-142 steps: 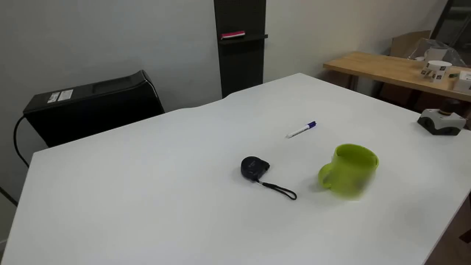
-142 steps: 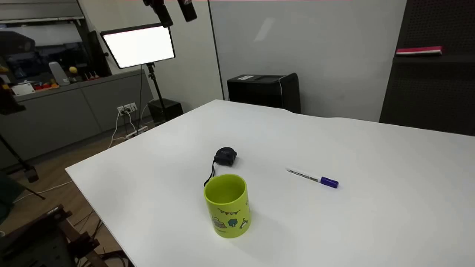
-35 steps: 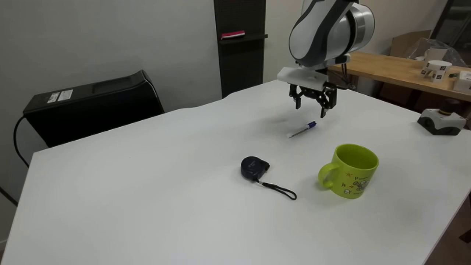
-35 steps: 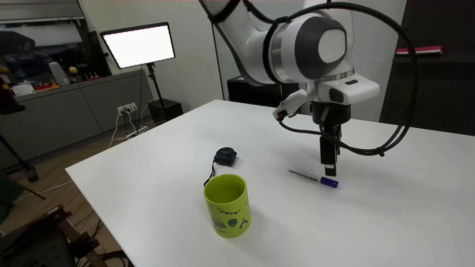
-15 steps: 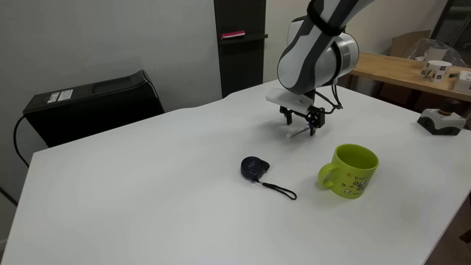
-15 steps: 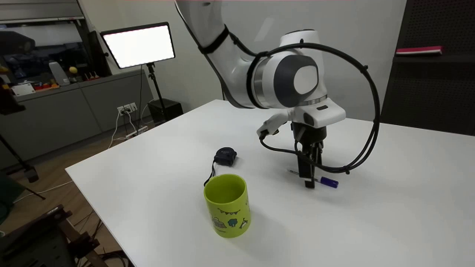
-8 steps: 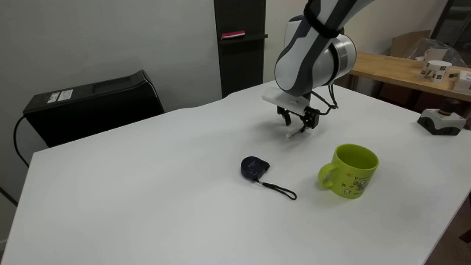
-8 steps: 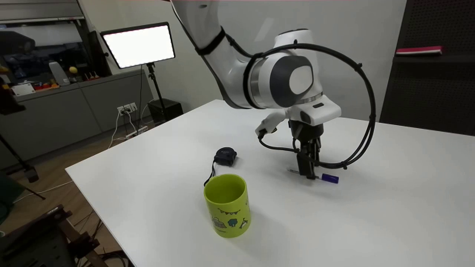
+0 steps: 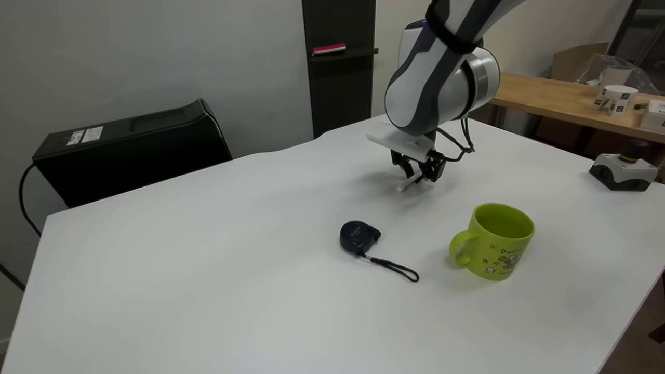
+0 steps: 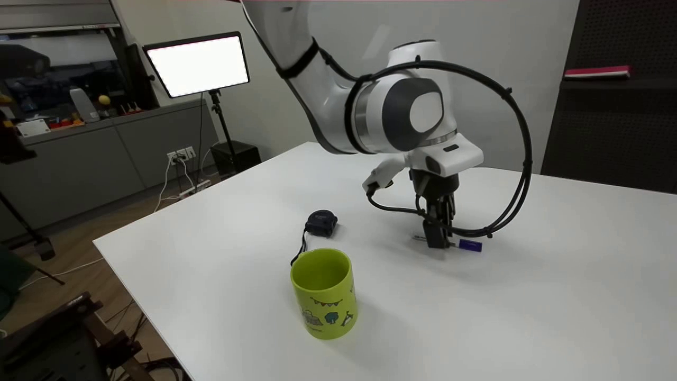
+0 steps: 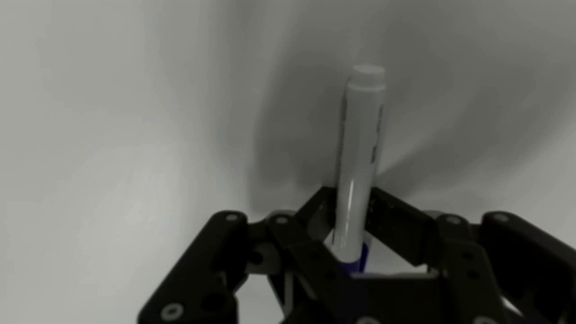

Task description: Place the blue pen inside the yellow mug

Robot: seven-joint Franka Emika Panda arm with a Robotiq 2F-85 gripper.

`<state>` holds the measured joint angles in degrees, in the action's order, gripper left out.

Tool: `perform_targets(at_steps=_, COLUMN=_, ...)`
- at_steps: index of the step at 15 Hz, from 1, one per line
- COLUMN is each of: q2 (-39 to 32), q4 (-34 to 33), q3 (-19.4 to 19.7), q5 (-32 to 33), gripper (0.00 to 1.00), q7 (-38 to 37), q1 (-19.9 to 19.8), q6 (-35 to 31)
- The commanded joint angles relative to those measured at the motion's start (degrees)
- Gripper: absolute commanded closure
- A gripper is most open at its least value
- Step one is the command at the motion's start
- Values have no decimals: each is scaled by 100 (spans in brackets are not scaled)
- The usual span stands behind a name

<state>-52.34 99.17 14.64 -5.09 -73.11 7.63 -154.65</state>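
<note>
The blue pen (image 11: 360, 148) stretches away from the gripper (image 11: 353, 204) in the wrist view, its white barrel pinched between both black fingers. Its blue cap lies partly hidden behind the jaws there, but the pen (image 10: 470, 245) shows that cap sticking out in an exterior view. The gripper (image 9: 420, 179) is low over the white table, shut on the pen; whether the pen still touches the surface I cannot tell. The yellow mug (image 9: 493, 244) stands upright with its opening up, apart from the gripper; the mug (image 10: 325, 296) is nearer the camera in an exterior view.
A black tape measure (image 9: 357, 237) with a cord loop lies on the white table (image 9: 208, 291) near the mug. A grey-and-black button box (image 9: 623, 171) sits at the table's edge. A black cable (image 10: 521, 159) loops out from the arm.
The arm has come down to the pen. Over the last second the jaws have closed on its barrel, and the pen has shifted slightly with them. Mug and tape measure are unmoved.
</note>
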Motion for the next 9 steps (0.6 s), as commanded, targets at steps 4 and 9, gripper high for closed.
perform_targets(at_steps=4, q2=-214, q4=-601, q3=173, q5=79, gripper=94, q7=-214, q1=19, q6=738)
perform_targets(at_steps=9, q2=-177, q4=-924, q3=258, q5=167, gripper=94, q7=-232, q1=-8, q6=1034)
